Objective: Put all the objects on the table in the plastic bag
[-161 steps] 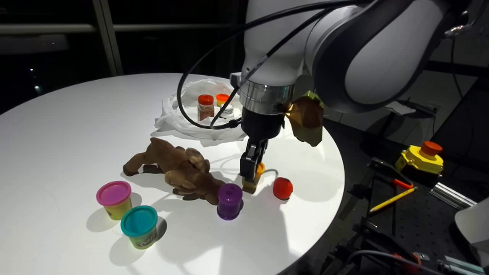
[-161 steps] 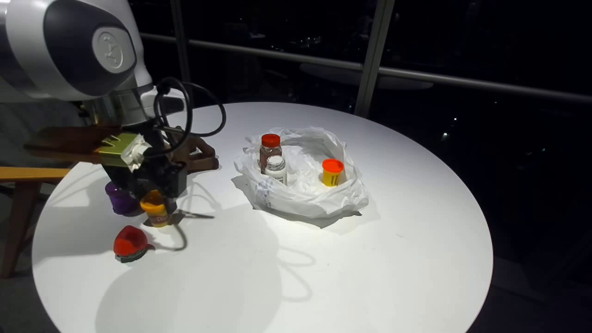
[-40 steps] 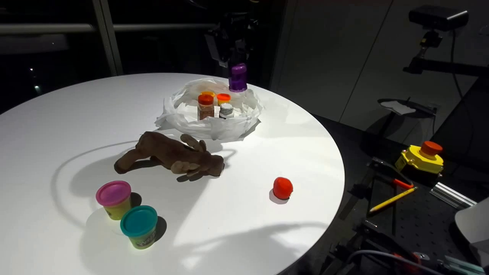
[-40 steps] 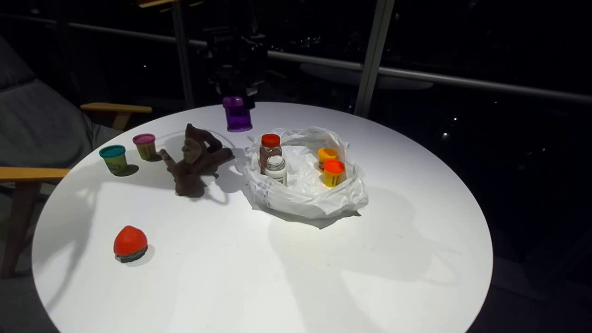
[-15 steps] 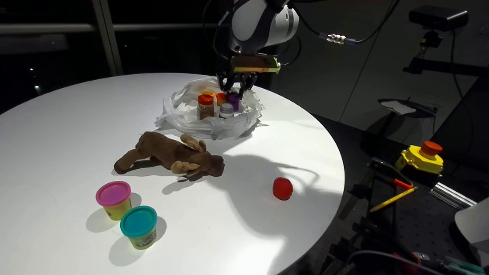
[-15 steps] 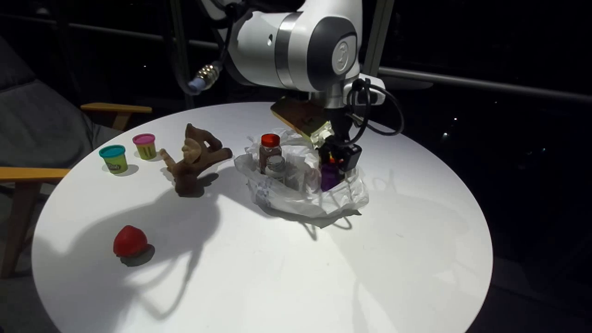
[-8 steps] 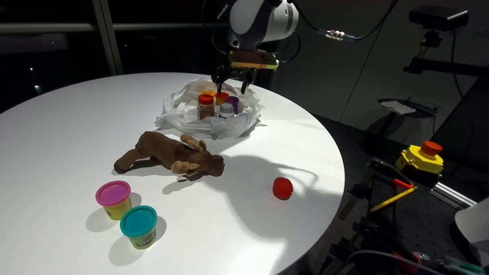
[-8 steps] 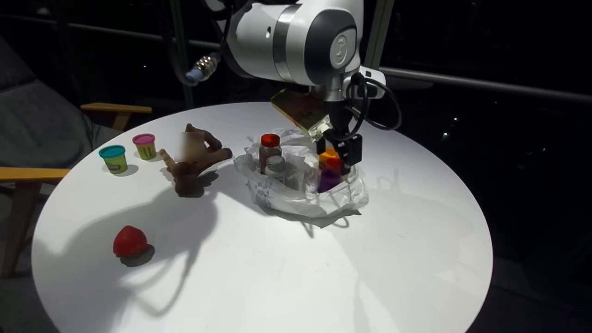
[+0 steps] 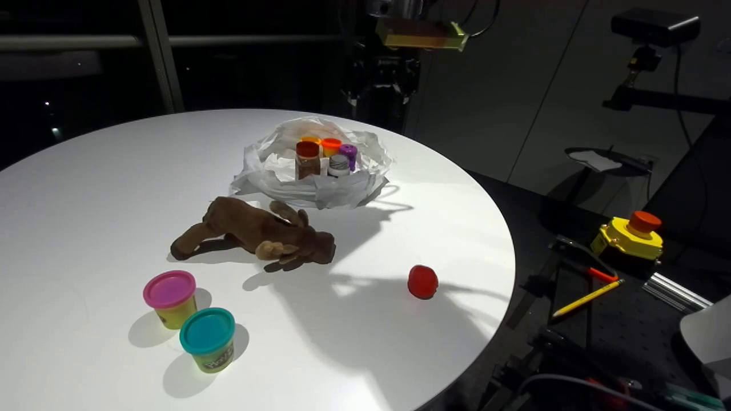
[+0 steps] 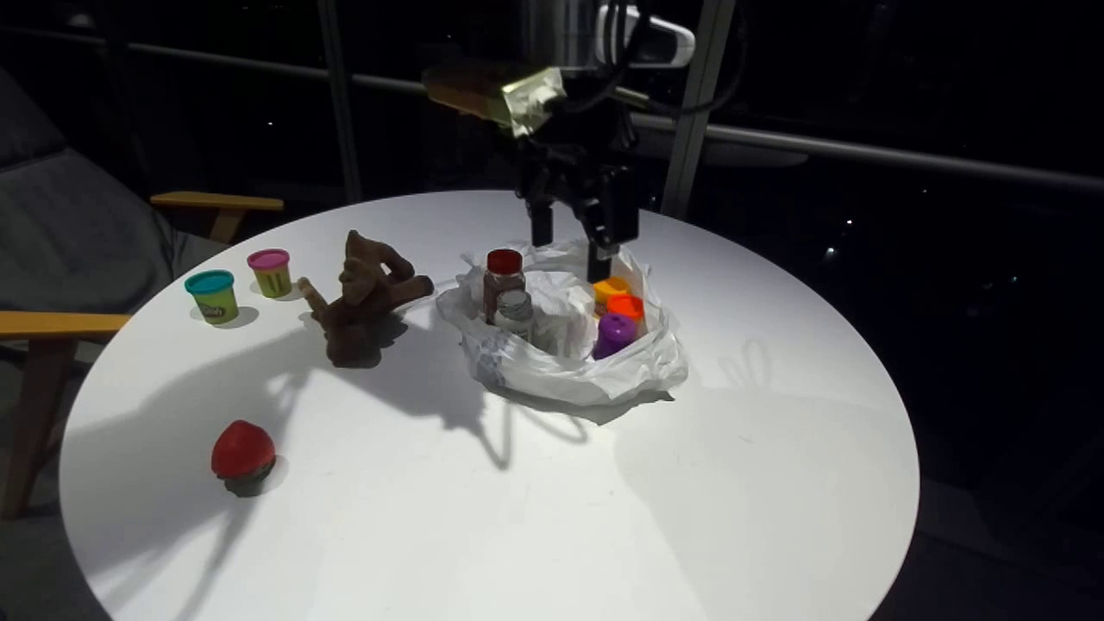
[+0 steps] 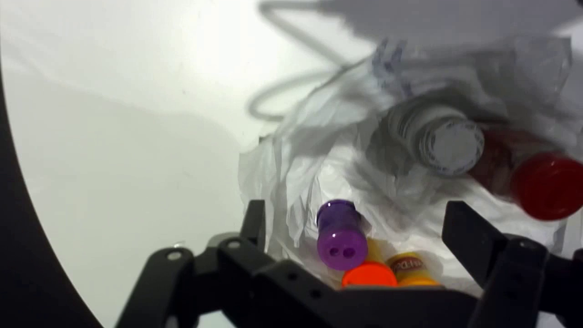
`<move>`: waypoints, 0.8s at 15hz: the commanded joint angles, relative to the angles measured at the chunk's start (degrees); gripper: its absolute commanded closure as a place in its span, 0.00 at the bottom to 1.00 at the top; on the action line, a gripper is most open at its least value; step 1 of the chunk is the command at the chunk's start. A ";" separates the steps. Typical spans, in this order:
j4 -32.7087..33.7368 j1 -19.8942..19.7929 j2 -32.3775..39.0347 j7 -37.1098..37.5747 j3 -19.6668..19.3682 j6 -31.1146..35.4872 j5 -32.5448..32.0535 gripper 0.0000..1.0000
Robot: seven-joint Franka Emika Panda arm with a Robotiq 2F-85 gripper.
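My gripper (image 10: pixel 571 246) hangs above the plastic bag (image 10: pixel 578 379), jaws wide apart and holding nothing. In the wrist view a purple cup (image 11: pixel 341 246) stands in the bag, below the gap between the fingers and apart from them. Against it is an orange-lidded cup (image 11: pixel 369 274), beside a yellow cup (image 11: pixel 407 266). A white-capped bottle (image 11: pixel 453 146) and a red-lidded jar (image 11: pixel 549 184) are also in the bag. Outside it, on the white table (image 9: pixel 354 342), lie a brown toy (image 9: pixel 257 228), a pink-lidded cup (image 9: pixel 170 297), a teal-lidded cup (image 9: pixel 208 339) and a red rounded object (image 9: pixel 422 281).
The bag's crumpled rim stands up around its contents. Past the table edge, in an exterior view, are a yellow box with a red button (image 9: pixel 628 240), a pencil (image 9: pixel 588 298) and a mounted camera (image 9: pixel 654 25). A chair (image 10: pixel 216 207) stands behind the table.
My gripper has opened, let go of the purple cup inside the bag, and risen well above it. The brown toy, the pink and teal cups and the red object have stayed put over the last second.
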 commanded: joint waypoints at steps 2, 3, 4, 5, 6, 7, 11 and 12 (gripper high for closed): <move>-13.97 2.60 -13.67 5.43 3.80 -8.30 -4.32 0.00; -16.67 2.70 -15.68 5.73 5.52 -9.16 -3.95 0.00; -19.16 2.79 -16.17 6.09 7.33 -7.30 -2.81 0.00; -21.58 2.90 -16.98 6.56 8.98 -5.26 -1.73 0.00; -23.75 3.11 -17.08 7.08 10.62 -2.47 -0.44 0.00; -25.71 3.32 -17.29 7.85 12.01 -0.40 0.17 0.00; -31.94 4.73 -15.00 10.61 15.84 10.77 0.29 0.00; -33.22 4.99 -14.46 10.98 16.33 13.49 0.03 0.00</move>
